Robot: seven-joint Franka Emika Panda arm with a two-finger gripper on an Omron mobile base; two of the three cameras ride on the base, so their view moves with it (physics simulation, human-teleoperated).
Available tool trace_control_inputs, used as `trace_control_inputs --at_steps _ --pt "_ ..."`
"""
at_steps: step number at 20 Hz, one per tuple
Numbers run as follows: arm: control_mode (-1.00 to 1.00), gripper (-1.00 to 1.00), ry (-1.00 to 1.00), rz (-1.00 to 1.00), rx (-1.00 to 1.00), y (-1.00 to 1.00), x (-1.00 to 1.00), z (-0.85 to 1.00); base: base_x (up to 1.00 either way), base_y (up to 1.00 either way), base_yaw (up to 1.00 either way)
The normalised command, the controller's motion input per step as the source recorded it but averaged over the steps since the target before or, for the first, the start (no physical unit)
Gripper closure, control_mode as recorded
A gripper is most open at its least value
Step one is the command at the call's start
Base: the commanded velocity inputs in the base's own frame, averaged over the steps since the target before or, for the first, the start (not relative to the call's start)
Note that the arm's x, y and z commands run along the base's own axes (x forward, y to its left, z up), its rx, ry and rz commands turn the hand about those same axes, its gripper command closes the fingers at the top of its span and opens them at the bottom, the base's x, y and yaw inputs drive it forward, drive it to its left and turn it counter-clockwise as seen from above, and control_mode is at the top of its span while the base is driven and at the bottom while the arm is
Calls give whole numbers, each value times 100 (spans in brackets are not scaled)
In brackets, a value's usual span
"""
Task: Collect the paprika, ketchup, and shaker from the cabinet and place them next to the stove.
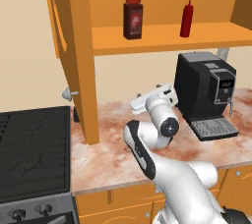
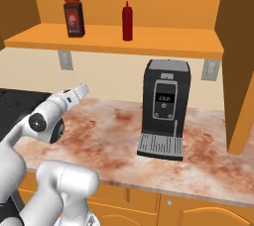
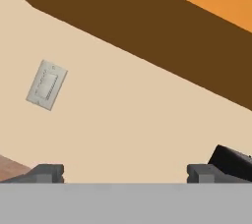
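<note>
Up on the cabinet (image 1: 167, 36) shelf the paprika (image 1: 133, 17) and ketchup (image 1: 186, 18) stand well apart, waiting; stove (image 1: 32, 154) sits left of the counter (image 1: 108, 154); below the shelf the gripper (image 3: 125, 173) hangs spread wide and empty, angled up for a reach

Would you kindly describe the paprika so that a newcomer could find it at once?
Look at the orange wall cabinet above the counter; two items stand on its shelf. The paprika is the squarish dark brown jar with a red cap, left of the ketchup, a slim all-red bottle.
</note>
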Motion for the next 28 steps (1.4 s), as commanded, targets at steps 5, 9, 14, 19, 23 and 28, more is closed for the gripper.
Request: trace_control_inputs --at_steps 5,9,14,19,23,28 --pt "-100 -100 36 -17 19 -36 -57 51 0 0 0" --pt "-100 -100 40 -17 20 -38 -50 59 0 0 0" --pt "-100 -100 41 -17 19 -40 -36 60 0 0 0" --pt "-100 -100 21 -6 9 -28 2 -5 0 0 0" --pt "-100 -100 -6 0 0 -4 0 -1 0 0 0" --pt "-100 -100 -19 0 0 -13 0 61 0 0 0"
